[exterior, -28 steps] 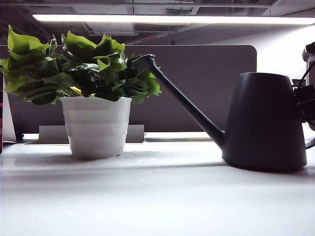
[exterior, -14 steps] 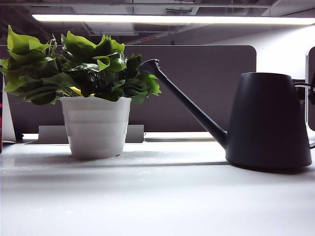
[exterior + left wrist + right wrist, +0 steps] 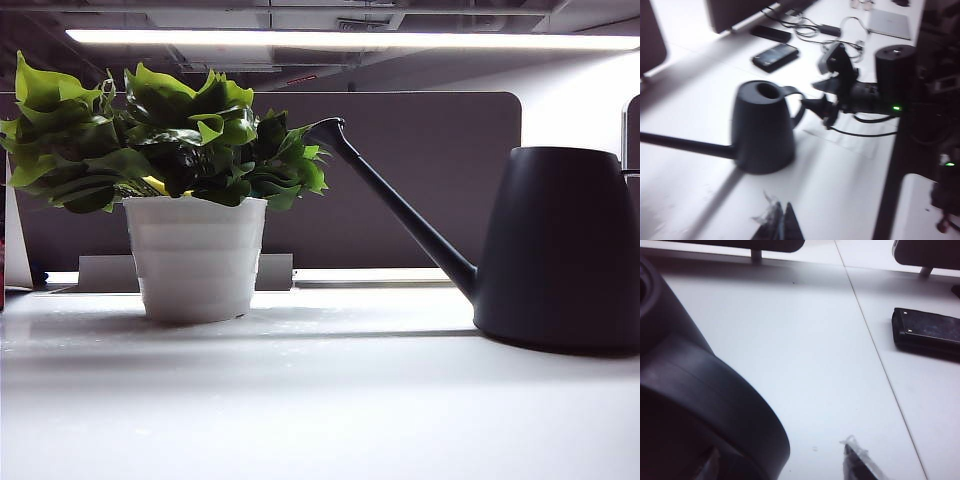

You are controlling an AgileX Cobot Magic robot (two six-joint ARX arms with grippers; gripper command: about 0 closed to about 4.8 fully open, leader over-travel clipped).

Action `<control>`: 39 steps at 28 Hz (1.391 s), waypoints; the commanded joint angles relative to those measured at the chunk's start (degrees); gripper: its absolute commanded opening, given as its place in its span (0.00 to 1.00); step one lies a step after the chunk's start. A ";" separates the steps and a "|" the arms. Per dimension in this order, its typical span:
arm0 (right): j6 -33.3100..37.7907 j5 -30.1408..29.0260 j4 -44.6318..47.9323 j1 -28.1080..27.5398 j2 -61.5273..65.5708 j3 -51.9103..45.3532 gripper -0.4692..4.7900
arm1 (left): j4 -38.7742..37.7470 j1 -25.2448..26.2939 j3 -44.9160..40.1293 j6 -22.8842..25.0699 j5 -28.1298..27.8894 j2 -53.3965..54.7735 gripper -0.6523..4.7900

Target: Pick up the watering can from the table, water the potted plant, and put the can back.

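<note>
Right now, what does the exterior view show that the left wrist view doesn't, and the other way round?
Only the exterior view shows the potted plant, with the can's spout tip beside its leaves. Only the left wrist view shows the right tool close by the can's handle, the left tool at the picture's edge, short of the can, plus a phone and cables farther back. The right tool is open and the left one is shut. Both views show the watering can standing upright on the table.
</note>
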 commanded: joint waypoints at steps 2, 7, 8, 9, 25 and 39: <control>5.90 -1.05 -3.45 0.17 -1.70 0.26 0.69 | -1.14 0.04 0.17 -0.15 -1.86 -3.08 0.11; 11.43 -6.49 -16.00 1.92 -10.71 0.87 0.06 | -5.68 0.02 0.17 -2.49 -8.90 -8.57 0.11; 11.52 -6.45 -18.34 2.80 -13.64 0.87 0.08 | -7.10 0.02 0.17 -3.06 -10.23 -10.03 0.11; 11.52 -6.43 -19.96 3.65 -16.11 0.87 0.08 | -8.24 0.02 0.15 -3.34 -11.06 -11.10 0.11; 10.16 5.01 -36.04 11.41 -54.97 -1.40 0.08 | 7.08 0.02 -32.41 -11.45 -11.26 -39.50 0.11; 10.23 3.93 -34.47 11.43 -54.75 -8.92 0.08 | 24.24 -0.11 -58.14 -12.52 -11.47 -43.80 0.11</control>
